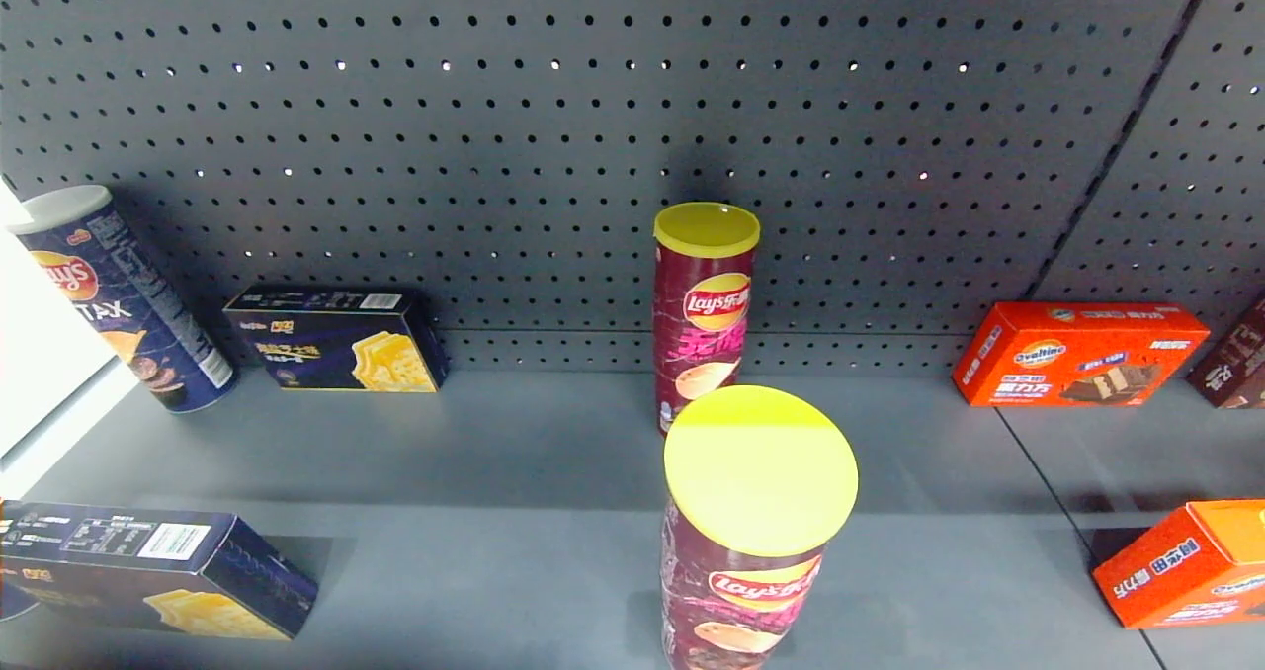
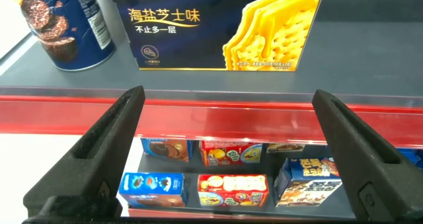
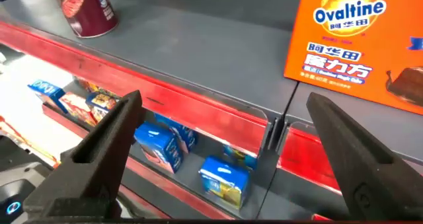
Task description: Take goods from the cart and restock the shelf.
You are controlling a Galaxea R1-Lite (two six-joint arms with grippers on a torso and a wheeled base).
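Left gripper [image 2: 229,98] spread wide, empty, facing the cracker box [image 2: 218,26] — right gripper [image 3: 225,102] likewise, near the orange Ovaltine box [image 3: 350,42].

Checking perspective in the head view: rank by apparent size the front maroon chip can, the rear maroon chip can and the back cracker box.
1. Front maroon chip can, largest, being nearest the camera.
2. Rear maroon chip can and back cracker box look about alike; unranked.
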